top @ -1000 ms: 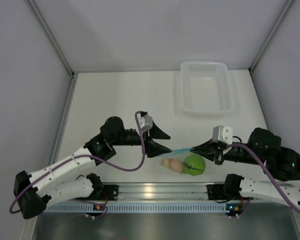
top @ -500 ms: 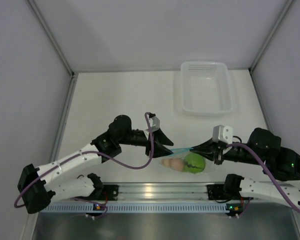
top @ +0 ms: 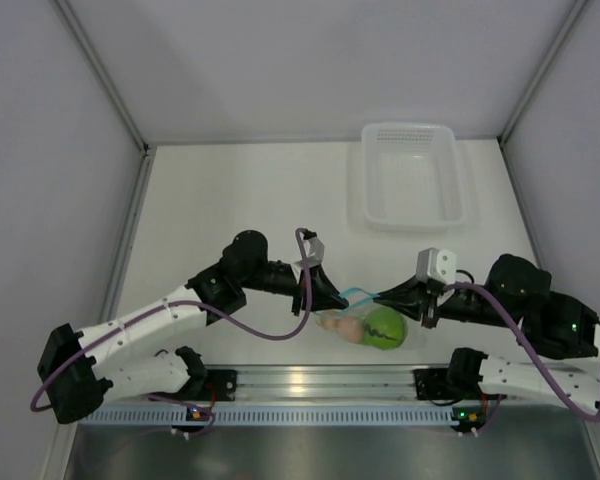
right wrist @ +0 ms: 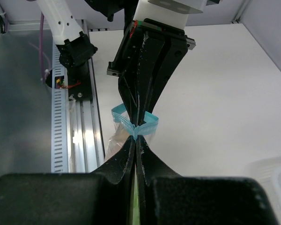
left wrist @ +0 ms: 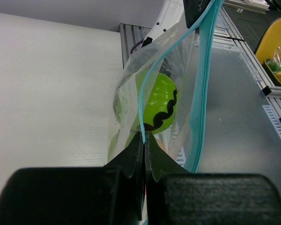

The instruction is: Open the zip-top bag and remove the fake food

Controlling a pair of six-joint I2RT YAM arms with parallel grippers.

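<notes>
The clear zip-top bag (top: pixel 365 318) hangs low over the table between my two grippers, its light blue zip strip (top: pixel 358 293) on top. Inside it sits the fake food: a green ball with a dark zigzag line (top: pixel 386 328) and a peach piece (top: pixel 348 329). My left gripper (top: pixel 337 296) is shut on one side of the strip (left wrist: pixel 141 110), with the ball (left wrist: pixel 160 101) just beyond its tips (left wrist: pixel 144 135). My right gripper (top: pixel 379 297) is shut on the strip (right wrist: pixel 147 123) from the opposite side, pinching it at its tips (right wrist: pixel 136 134). The two grippers face each other closely.
A white translucent basket (top: pixel 366 182) stands at the back right of the table. An aluminium rail (top: pixel 310 380) runs along the near edge between the arm bases. Grey walls enclose the table on the left, back and right.
My left gripper has moved right to the bag and closed on the blue strip. The right gripper has shifted slightly left with the bag, still shut.
</notes>
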